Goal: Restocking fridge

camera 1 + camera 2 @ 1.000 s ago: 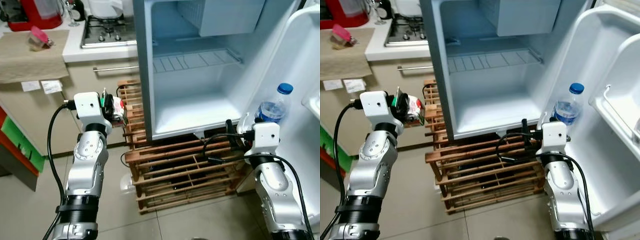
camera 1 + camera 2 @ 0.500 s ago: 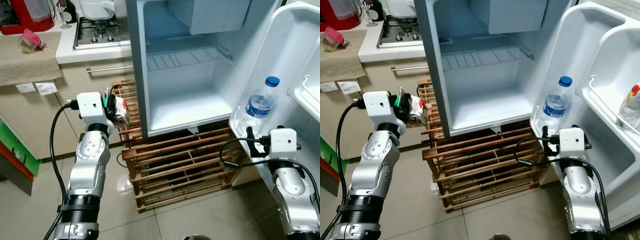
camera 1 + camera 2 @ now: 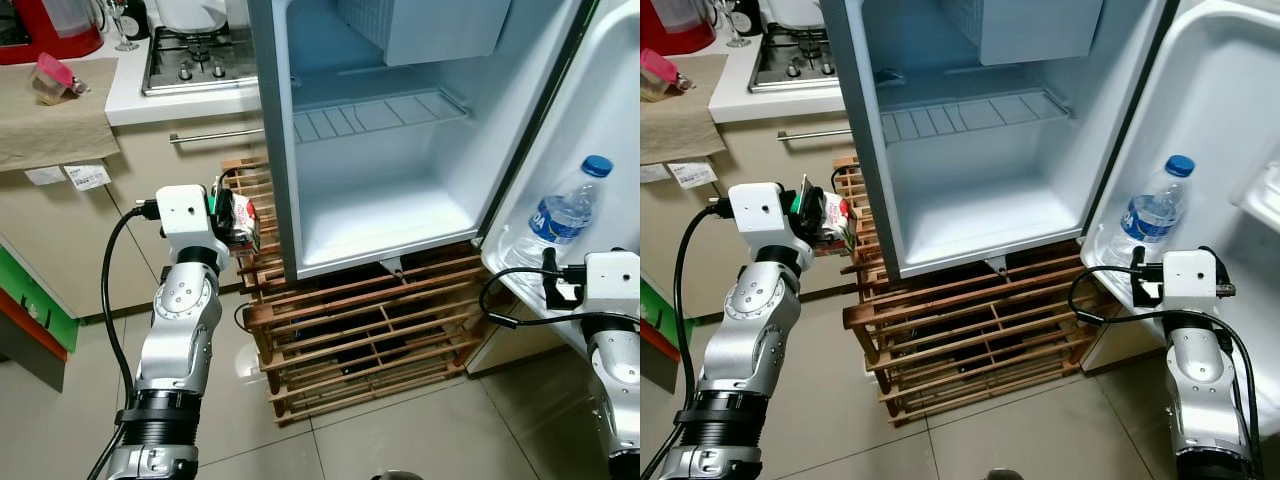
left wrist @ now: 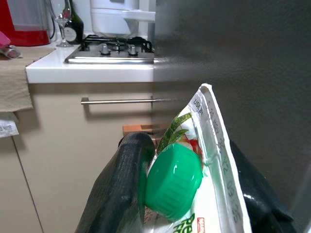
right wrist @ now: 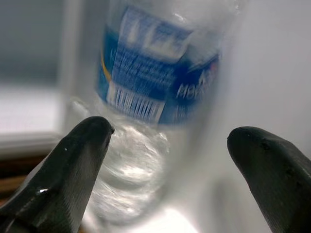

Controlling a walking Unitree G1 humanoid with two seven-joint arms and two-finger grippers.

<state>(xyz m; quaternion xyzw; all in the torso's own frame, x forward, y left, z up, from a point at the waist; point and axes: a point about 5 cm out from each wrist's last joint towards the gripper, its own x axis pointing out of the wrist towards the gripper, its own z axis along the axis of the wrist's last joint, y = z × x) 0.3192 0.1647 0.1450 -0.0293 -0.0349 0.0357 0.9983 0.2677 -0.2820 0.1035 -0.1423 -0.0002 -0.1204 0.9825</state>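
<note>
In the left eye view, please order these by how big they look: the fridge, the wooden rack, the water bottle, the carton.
1. fridge
2. wooden rack
3. water bottle
4. carton, partly hidden in the left gripper; it sits nearer the camera, so the last two places are unsure.

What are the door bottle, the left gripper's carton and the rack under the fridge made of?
Water bottle: clear, glossy plastic with a blue cap and printed label; light passes through it. Carton, held in the left gripper: likely coated paperboard with a folded top seam and a green plastic cap. Rack: unpainted wooden slats, brown and matte.
</note>
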